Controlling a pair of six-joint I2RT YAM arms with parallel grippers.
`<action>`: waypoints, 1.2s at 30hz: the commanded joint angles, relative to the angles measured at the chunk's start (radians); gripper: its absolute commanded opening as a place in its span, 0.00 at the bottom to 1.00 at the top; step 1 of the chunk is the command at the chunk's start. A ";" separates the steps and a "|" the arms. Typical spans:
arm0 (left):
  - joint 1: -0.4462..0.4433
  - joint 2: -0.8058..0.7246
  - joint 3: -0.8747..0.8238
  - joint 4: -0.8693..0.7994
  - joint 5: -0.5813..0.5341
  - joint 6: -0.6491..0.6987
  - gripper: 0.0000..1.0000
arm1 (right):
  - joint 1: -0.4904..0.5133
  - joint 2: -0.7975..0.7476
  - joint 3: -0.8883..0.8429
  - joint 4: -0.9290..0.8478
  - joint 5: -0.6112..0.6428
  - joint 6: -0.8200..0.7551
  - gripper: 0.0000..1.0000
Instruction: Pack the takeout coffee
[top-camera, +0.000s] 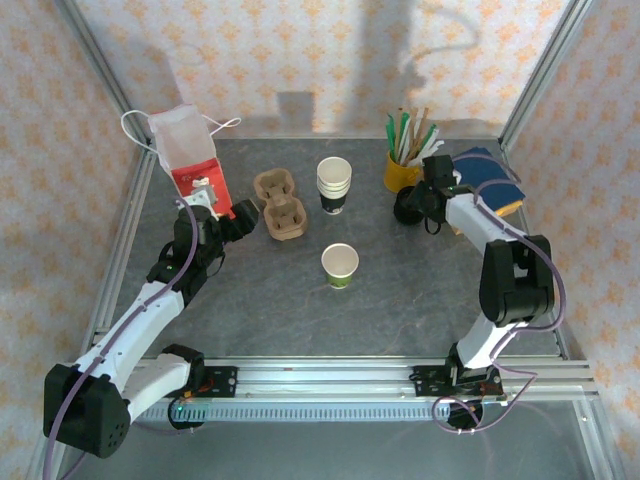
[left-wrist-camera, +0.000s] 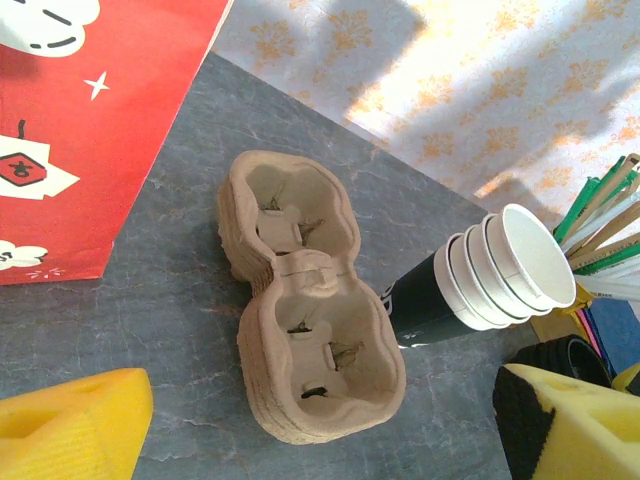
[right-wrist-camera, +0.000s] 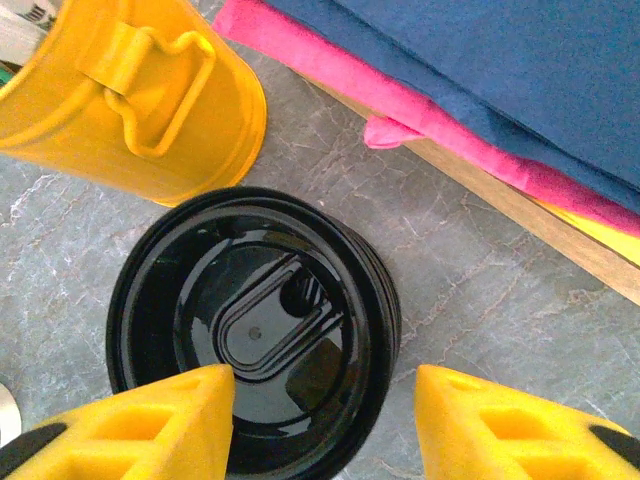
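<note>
We see the left gripper (top-camera: 238, 216) spread wide just left of the carrier (left-wrist-camera: 300, 300), beside the red bag (top-camera: 188, 152). The right gripper (right-wrist-camera: 322, 395) hangs part-open over the black lids (right-wrist-camera: 250, 320), gripping nothing. The cup (top-camera: 340, 265) stands alone mid-table, nearer us than the cup stack (top-camera: 334, 185).

The left arm (top-camera: 135, 320) stretches from its base at the lower left of the top view diagonally up to the left-middle of the frame, wrist tipped downward. Its jaws stand wide apart, with the yellow fingers (left-wrist-camera: 70, 425) at the two bottom corners of the wrist view. The right arm (top-camera: 515, 280) rises from the lower right, bends at a black elbow and reaches up-left toward the upper right. Its jaws are parted less widely.
</note>
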 joint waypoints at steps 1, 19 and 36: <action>-0.006 0.000 0.044 -0.009 -0.021 0.010 0.90 | -0.010 0.024 0.035 0.015 0.014 -0.017 0.47; -0.006 0.002 0.055 -0.030 -0.034 0.039 0.90 | -0.013 0.059 0.055 0.011 0.021 -0.016 0.42; -0.005 0.005 0.032 -0.016 -0.019 0.025 0.90 | -0.021 0.071 0.022 0.023 0.020 -0.013 0.39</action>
